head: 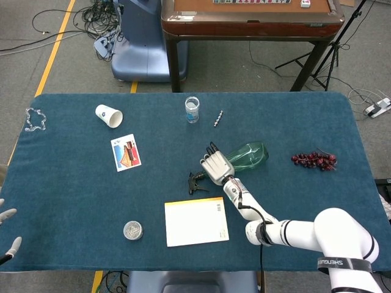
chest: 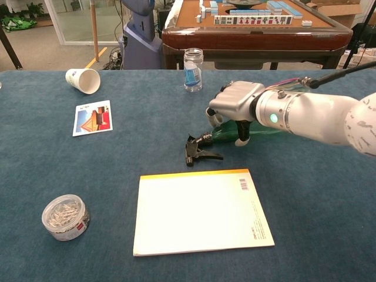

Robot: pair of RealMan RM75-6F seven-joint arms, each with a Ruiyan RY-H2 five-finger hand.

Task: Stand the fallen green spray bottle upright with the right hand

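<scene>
1. Right robot hand in the head view covers the neck of the fallen green spray bottle near the table centre; left robot hand, fingers apart, is cropped at the left edge.
2. Chest view: its fingers curl over the bottle's neck beside the black trigger; whether the grip is closed is unclear.

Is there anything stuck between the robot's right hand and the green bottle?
No, nothing visible. The right hand is right over the bottle's neck, fingers curled down around it. The bottle lies on its side.

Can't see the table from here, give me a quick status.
Right robot hand curled over the green spray bottle near its neck, grip unconfirmed. Bottle on its side. Left robot hand open at table edge. Notepad close by.
</scene>
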